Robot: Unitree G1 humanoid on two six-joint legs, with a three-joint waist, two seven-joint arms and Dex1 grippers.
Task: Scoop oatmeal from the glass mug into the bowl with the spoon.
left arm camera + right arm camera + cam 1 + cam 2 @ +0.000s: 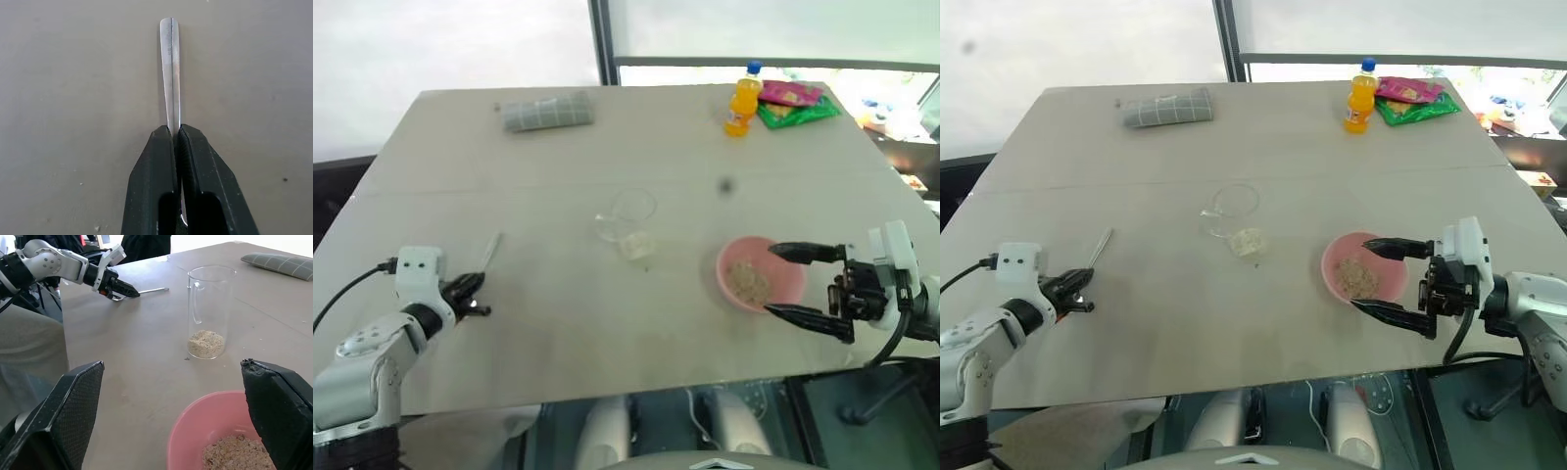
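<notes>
The spoon (490, 250) lies flat on the table at the left, and my left gripper (478, 294) is shut on it. In the left wrist view the silver handle (170, 68) sticks out past the closed fingers (156, 166). The glass mug (628, 223) stands upright mid-table with a little oatmeal (206, 343) at its bottom. To its right is the pink bowl (728, 262), holding a heap of oatmeal (749, 281). My right gripper (769, 280) is open, with one finger on each side of the bowl's right part.
An orange drink bottle (742, 101) and bright snack packets (793, 103) stand at the far right of the table. A grey folded cloth (548, 113) lies at the far left. The table's near edge (607, 397) runs close below both grippers.
</notes>
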